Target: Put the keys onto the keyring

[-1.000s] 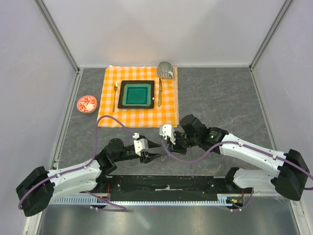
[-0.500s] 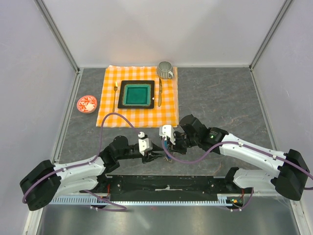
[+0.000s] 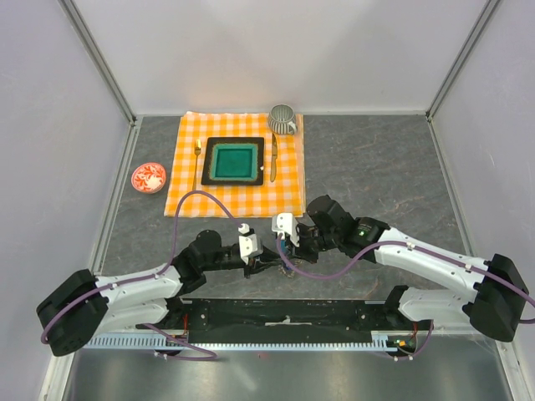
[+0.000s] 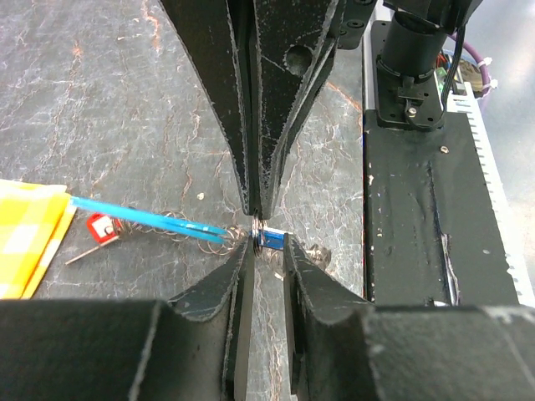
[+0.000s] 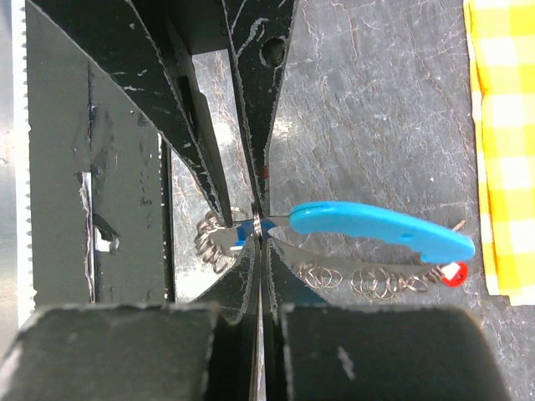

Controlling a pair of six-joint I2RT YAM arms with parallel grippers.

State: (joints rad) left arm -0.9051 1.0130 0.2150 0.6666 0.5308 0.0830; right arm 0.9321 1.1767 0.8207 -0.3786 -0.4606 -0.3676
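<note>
My right gripper (image 5: 259,230) is shut on a small metal ring of the keyring, held edge-on well above the table. From that ring the bright-blue tag (image 5: 376,225) of one key sticks out sideways. The keyring's silvery chain (image 5: 368,280) trails under the tag to the red-tagged key (image 5: 454,274), and more coils (image 5: 213,238) bunch on the other side. My left gripper (image 4: 266,244) faces the right gripper (image 4: 255,213) tip to tip. Its jaws stand narrowly open, with a short blue piece (image 4: 271,239) beside the ring between their tips. Seen from above, both grippers (image 3: 280,259) hide the keys.
An orange checked cloth (image 3: 188,196) at the back carries a green square plate (image 3: 234,161), a gold fork (image 3: 197,163), a gold knife (image 3: 273,154) and a ribbed cup (image 3: 282,119). A red bowl (image 3: 149,177) sits to its left. The black base rail (image 4: 435,217) runs close by.
The left arm has moved very slightly right toward the right gripper and its jaws have narrowed around the blue piece. The right gripper has stayed shut in place.
</note>
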